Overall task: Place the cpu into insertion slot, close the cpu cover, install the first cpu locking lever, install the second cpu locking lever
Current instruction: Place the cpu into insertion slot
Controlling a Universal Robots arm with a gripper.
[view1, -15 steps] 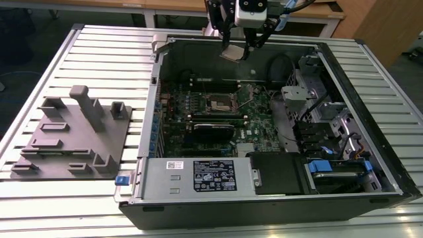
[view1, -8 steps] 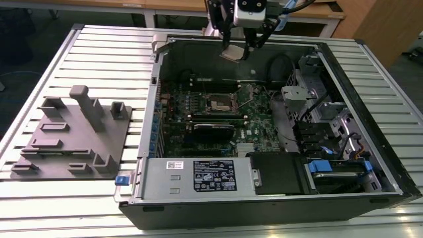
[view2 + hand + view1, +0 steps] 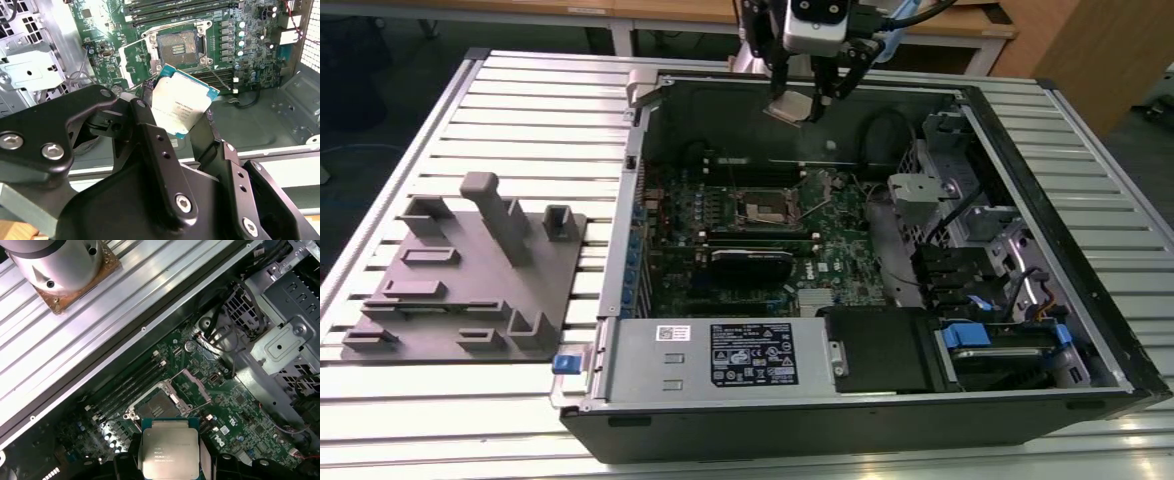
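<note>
Black fingers (image 3: 150, 122) of my claw (image 3: 181, 122) pinch the flat, square, silver-topped cpu (image 3: 182, 102) by two opposite edges. Well below the claw lies the square, silver-rimmed insertion slot (image 3: 180, 45), with the thin silvery cpu cover (image 3: 132, 59) open beside it. I judge the cpu needs levelling, its corners matched to the slot, then a straight descent with no sliding.

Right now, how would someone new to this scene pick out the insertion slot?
Find the open computer case, then the green motherboard on its floor. Near the board's middle sits the insertion slot: a square socket with dark centre and silvery rim, unlike the long narrow black memory slots beside it.
</note>
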